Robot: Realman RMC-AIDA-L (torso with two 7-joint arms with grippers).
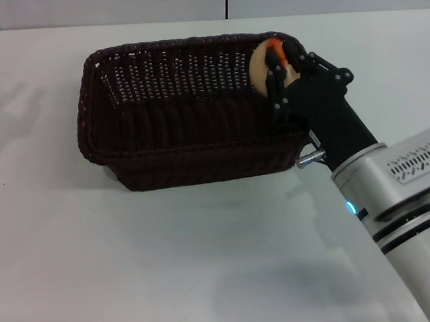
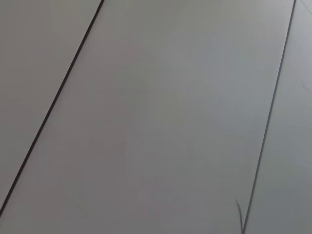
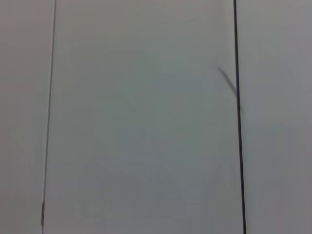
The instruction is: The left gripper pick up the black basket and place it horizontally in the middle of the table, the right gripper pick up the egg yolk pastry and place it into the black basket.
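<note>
The black basket (image 1: 175,109) lies lengthwise across the middle of the white table (image 1: 133,261), open side up. My right gripper (image 1: 276,64) reaches over the basket's right end and is shut on the egg yolk pastry (image 1: 262,67), a pale bun with an orange-red patch, held just above the basket's far right corner. The right arm with its blue light (image 1: 351,209) comes in from the lower right. The left gripper is out of view in all three views.
Both wrist views show only pale grey wall panels with dark seams (image 2: 53,105) (image 3: 238,117). A grey wall runs behind the table's far edge (image 1: 228,18).
</note>
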